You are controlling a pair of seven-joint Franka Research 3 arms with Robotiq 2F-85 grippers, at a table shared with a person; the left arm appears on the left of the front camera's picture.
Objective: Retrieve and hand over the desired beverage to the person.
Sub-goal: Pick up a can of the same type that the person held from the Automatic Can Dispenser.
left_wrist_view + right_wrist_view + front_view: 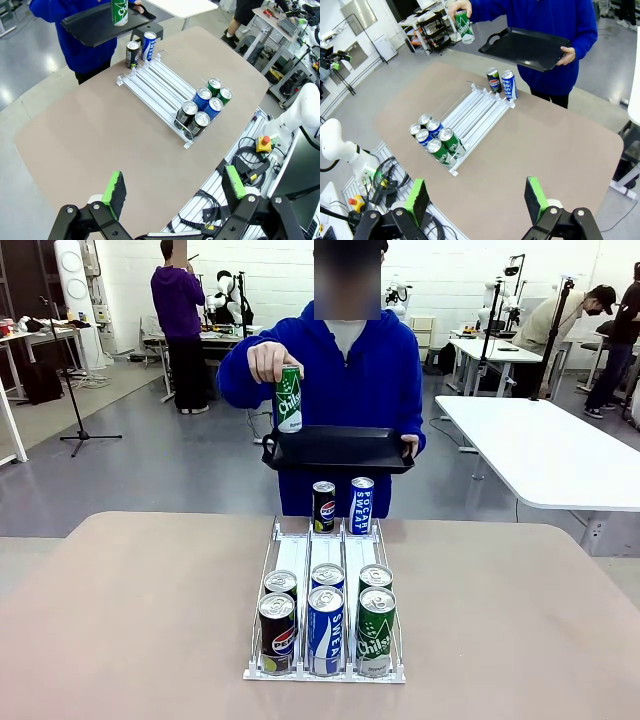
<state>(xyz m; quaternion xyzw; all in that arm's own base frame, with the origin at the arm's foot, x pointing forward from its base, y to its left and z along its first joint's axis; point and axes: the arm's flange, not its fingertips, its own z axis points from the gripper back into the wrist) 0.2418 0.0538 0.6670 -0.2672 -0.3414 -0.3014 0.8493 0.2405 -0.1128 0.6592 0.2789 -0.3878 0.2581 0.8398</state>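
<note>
Standing upright, green can (288, 400), white lettering.

Bare tabletop (130, 620) left and right of centre rack (293, 552), six cans (326, 625) crowding its near end, two cans (324, 505) at far end, black tray (340, 450) held beyond far edge.

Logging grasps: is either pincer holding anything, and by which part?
Both empty: left pincer and right pincer stand open. The person's hand grips the green can by its top; the other hand holds the black tray by an edge.
</note>
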